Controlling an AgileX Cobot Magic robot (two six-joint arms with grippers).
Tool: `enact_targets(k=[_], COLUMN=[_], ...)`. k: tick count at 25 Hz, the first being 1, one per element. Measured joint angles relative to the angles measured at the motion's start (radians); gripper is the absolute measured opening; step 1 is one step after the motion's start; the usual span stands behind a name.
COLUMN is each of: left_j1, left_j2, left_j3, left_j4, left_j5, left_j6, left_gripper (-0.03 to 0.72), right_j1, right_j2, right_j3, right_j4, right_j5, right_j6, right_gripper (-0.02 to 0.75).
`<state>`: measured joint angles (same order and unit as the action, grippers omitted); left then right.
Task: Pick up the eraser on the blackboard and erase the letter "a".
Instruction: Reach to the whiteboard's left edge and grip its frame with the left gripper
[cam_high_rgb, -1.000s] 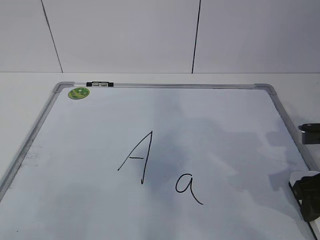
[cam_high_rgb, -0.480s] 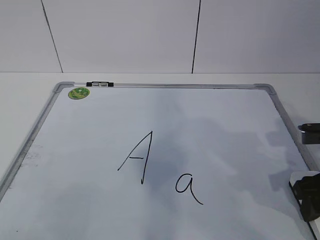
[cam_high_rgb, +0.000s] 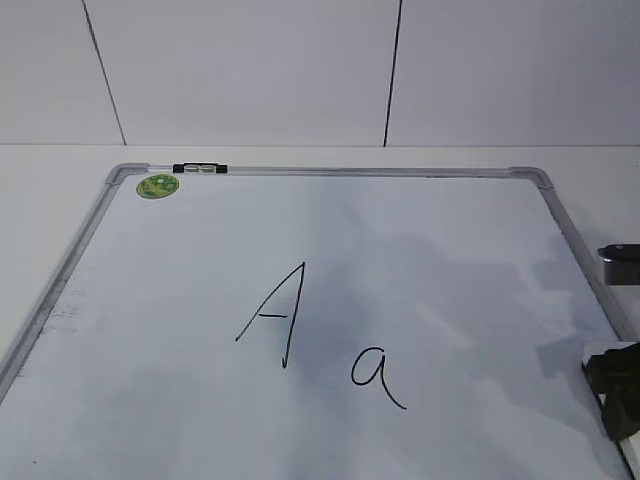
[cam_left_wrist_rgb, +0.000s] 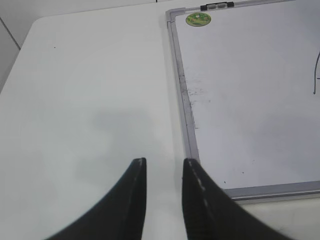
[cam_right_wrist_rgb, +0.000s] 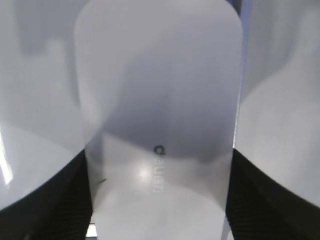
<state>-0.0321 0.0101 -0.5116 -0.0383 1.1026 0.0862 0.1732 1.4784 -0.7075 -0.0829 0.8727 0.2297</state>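
Exterior view: the blackboard (cam_high_rgb: 420, 260) lies flat on a white table (cam_high_rgb: 40, 190), its grey frame running along the far edge and down both sides, with a round green sticker (cam_high_rgb: 158, 185) at the far left corner and a small black clip (cam_high_rgb: 200, 169) on the far frame just right of it. Near the middle of the board stands a large angular capital "A" (cam_high_rgb: 272, 315), and just to its right and a little nearer sits the letter "a" (cam_high_rgb: 376, 376), a round bowl with a tail trailing toward the near right. At the near right edge of the board the right gripper (cam_high_rgb: 612, 392) shows only partly, dark against the frame, with a sliver of white at its top; well apart from the "a". In the right wrist view the eraser (cam_right_wrist_rgb: 160, 125) fills the picture, its white top upward, its long axis running away from the camera toward the far end, grey lettering (cam_right_wrist_rgb: 157, 172) along that axis. The right gripper's fingers (cam_right_wrist_rgb: 50, 205) sit against both long sides of the eraser, closed onto it. In the left wrist view the left gripper (cam_left_wrist_rgb: 162, 162) hangs over bare table just left of the board's near left corner, its two dark fingers (cam_left_wrist_rgb: 132, 195) a narrow gap apart with nothing between them.
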Motion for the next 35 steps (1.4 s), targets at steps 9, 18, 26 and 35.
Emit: enact_targets(k=[9,18,26,35], left_j1=[0.0,0.0,0.0,0.0], left_j2=[0.0,0.0,0.0,0.0], left_j3=[0.0,0.0,0.0,0.0], left_j4=[0.0,0.0,0.0,0.0], left_j5=[0.0,0.0,0.0,0.0], left_j6=[0.0,0.0,0.0,0.0], left_gripper=[0.194,0.194,0.194,0.194], right_j1=[0.0,0.07,0.153,0.278], right_j2=[0.002,-0.042,-0.043,-0.044], right_j3=[-0.074,-0.103,-0.283,-0.386], right_j4=[-0.011,0.002,0.002,0.001], right_j5=[0.082,0.142,0.252,0.314], right_j6=[0.007,0.004,-0.007,-0.013], right_gripper=[0.56,0.56,0.559,0.559])
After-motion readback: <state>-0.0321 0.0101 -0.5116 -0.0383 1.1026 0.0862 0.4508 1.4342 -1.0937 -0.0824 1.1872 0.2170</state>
